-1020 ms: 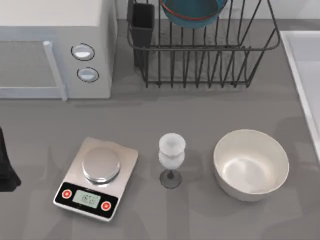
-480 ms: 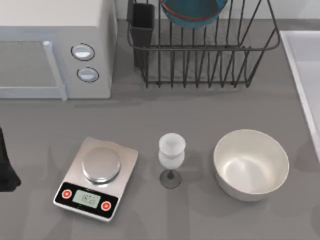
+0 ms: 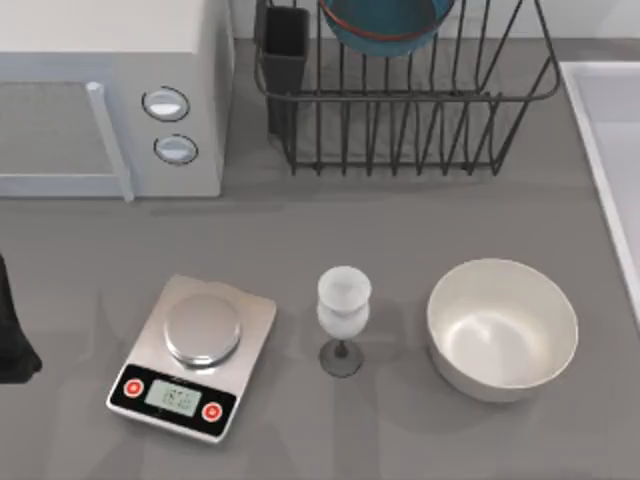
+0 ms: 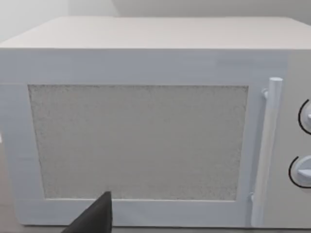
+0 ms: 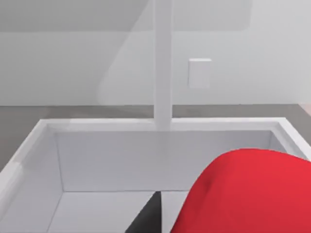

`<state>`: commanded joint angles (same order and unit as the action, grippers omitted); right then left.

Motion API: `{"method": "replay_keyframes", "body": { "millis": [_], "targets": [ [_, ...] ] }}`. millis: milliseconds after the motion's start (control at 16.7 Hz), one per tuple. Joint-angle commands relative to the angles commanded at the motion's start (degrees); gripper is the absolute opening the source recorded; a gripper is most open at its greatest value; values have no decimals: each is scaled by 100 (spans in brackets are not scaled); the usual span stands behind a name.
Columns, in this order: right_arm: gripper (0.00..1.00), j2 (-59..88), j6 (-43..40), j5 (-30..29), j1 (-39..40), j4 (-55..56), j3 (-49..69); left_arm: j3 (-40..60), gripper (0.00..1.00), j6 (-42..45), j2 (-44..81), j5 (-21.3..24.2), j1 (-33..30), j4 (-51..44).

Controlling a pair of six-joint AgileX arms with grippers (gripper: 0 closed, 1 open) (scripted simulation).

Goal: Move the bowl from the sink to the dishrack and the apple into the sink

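Observation:
The teal-blue bowl [image 3: 385, 25] with its orange-red rim rests in the black wire dishrack [image 3: 420, 100] at the back of the table. At the table's right edge lies the pale sink [image 3: 605, 120]. In the right wrist view, the red apple [image 5: 248, 194] hangs close to the camera above the sink basin [image 5: 97, 170]. My right gripper [image 5: 204, 225] is shut on the apple, and one dark fingertip [image 5: 149, 216] shows beside the fruit. My left arm [image 3: 12, 340] sits parked at the table's left edge, facing the microwave.
A white microwave [image 3: 110, 90] fills the back left. In front stand a kitchen scale [image 3: 195, 355], a frosted goblet [image 3: 343, 320] and a cream-white bowl [image 3: 502, 328]. A faucet post [image 5: 163, 63] rises behind the sink.
A faint shadow on the table near the cream bowl and the sink has faded away to the right. Nothing on the table has moved.

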<state>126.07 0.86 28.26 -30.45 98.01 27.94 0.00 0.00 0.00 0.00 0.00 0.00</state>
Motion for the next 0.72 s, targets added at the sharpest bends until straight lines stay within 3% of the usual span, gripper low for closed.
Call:
{"method": "replay_keyframes", "body": {
  "millis": [360,720],
  "targets": [
    [0,93,-2,-5,20,136,9,0,100,0,0,0,0,0],
    [45,93,-2,-5,20,136,9,0,100,0,0,0,0,0]
  ]
}}
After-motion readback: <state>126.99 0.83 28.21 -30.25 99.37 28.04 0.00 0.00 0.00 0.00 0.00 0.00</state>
